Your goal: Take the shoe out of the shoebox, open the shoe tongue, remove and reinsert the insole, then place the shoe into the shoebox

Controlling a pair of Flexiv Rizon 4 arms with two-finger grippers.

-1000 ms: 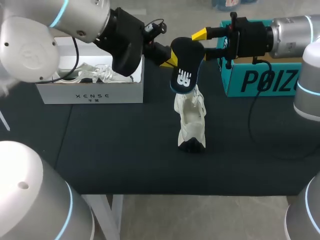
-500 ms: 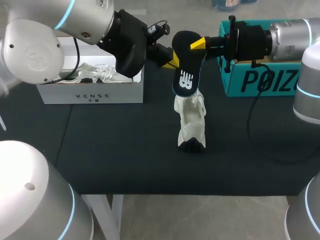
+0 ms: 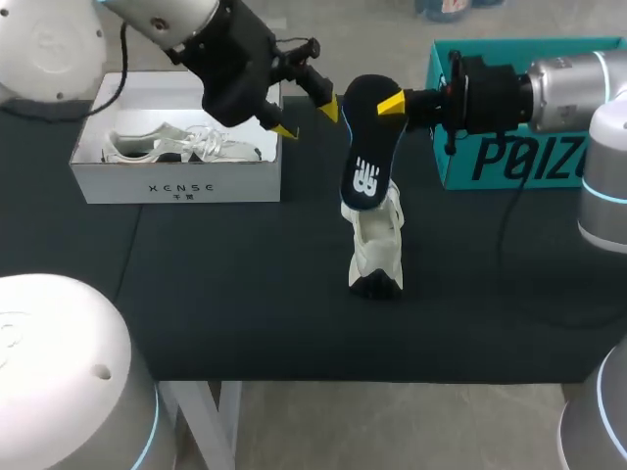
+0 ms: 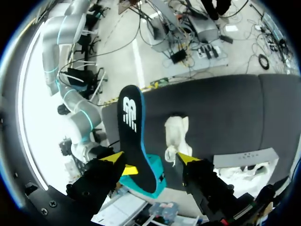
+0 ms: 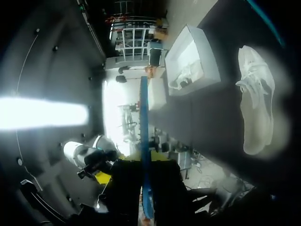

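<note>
One dark tabletop (image 3: 245,294) carries everything. At its far right corner stands a teal box (image 3: 509,162), its printed side facing the near edge. At the far left corner sits the white shoebox (image 3: 176,181), open on top, with a second shoe (image 3: 171,147) lying inside it, laces toward the middle of the table. In the right wrist view the same white shoebox (image 5: 193,61) shows well ahead of the fingers, beyond the shoe (image 5: 256,103).

Near the middle of the tabletop lies the pale shoe (image 3: 374,240), lengthwise from far to near, its dark end toward the near edge. The left wrist view shows the shoe (image 4: 176,134) ahead of the fingers, beside the hanging insole (image 4: 134,136).

The black insole (image 3: 362,147) hangs in the air over the shoe's far end, logo side up toward the head camera, its lower end level with the shoe's opening; I cannot tell whether the two touch. The right gripper (image 3: 390,103), coming in from the right edge, is clamped on the insole's upper end. In its own wrist view the insole (image 5: 145,141) runs edge-on between its fingers (image 5: 162,181).

The left gripper (image 3: 306,117), over the far edge between the white shoebox and the insole, has its fingers spread wide and holds nothing; one yellow tip is just beside the insole's top.
</note>
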